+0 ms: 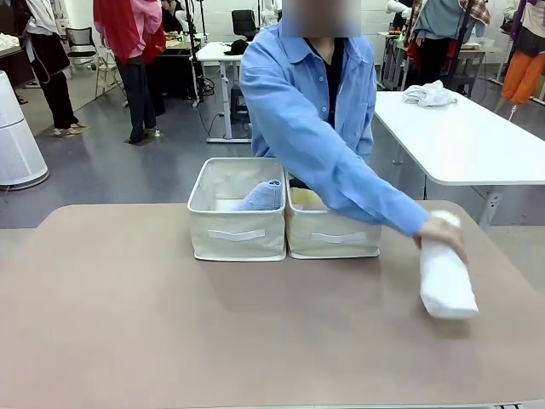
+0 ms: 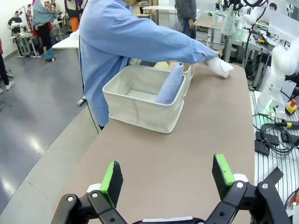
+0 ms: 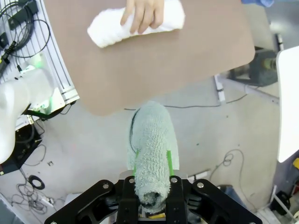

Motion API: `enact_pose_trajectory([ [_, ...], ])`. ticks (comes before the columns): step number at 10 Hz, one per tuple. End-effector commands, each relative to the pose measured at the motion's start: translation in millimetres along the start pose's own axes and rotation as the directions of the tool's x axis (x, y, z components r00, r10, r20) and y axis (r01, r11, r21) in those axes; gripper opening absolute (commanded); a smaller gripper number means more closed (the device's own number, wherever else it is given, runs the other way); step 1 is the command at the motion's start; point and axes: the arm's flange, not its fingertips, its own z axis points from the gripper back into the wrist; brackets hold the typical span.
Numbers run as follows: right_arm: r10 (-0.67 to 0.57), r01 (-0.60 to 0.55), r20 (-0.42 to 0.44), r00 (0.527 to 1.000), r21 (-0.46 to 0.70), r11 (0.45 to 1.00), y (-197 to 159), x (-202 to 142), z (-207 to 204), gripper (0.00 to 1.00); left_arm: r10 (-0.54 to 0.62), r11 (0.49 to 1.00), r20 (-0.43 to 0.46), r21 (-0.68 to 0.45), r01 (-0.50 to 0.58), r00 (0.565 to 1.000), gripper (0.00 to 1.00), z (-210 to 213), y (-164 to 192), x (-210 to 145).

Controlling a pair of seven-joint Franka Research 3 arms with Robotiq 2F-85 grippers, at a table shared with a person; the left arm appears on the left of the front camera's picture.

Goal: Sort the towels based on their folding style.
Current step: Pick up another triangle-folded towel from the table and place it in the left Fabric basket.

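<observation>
Grey workshop floor is spreading out behind a brown bench, where a person in a blue shirt is standing at the far side. Two beige fabric baskets are sitting side by side and touching near the far edge.

The left basket is holding a pale blue towel, which is leaning against the wall next to its neighbour. The right basket is showing a yellow towel, partly hidden by the person's sleeve.

The person is reaching across to the robot's right. Their hand is resting on the far end of a white towel, a roll lying flat on the bench well apart from the baskets.

In the left wrist view, the left pincer is hovering above bare bench on the near side of the baskets. Its jaws are standing wide apart with nothing between them.

In the right wrist view, the right pincer is gripping a grey-green towel. The green pads are pressing on both sides of it, and the cloth is sticking out past the fingertips. This pincer is hanging beyond the bench edge, over floor strewn with cables, with the white towel and the hand lying farther ahead on the bench.
</observation>
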Motion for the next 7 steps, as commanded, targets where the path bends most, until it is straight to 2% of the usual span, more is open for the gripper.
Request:
enact_pose_trajectory([
  [1, -0.032, 0.032, 0.018, 0.999, -0.017, 0.999, -1, -2, 1, 0.12, -0.005, 1.000, 0.008, 0.000, 0.005, 1.000, 1.00, 2, -2, 1],
  [3, -0.017, 0.017, 0.025, 1.000, 0.000, 1.000, -8, 5, 0, 0.12, -0.005, 1.000, 0.008, 0.000, 0.005, 1.000, 1.00, 2, -2, 1],
  [4, 0.018, -0.019, 0.047, 0.999, 0.012, 1.000, -14, 19, -1, 0.12, -0.005, 1.000, 0.008, 0.000, 0.005, 1.000, 1.00, 2, -2, 1],
  [6, 0.162, -0.169, 0.234, 0.959, 0.009, 0.986, -20, 86, 5, 0.12, -0.005, 1.000, 0.008, 0.000, 0.005, 1.000, 1.00, 2, -2, 1],
  [7, 0.224, -0.237, 0.264, 0.938, 0.018, 0.971, -19, 121, 3, 0.12, -0.005, 1.000, 0.008, 0.000, 0.005, 1.000, 1.00, 2, -2, 1],
])
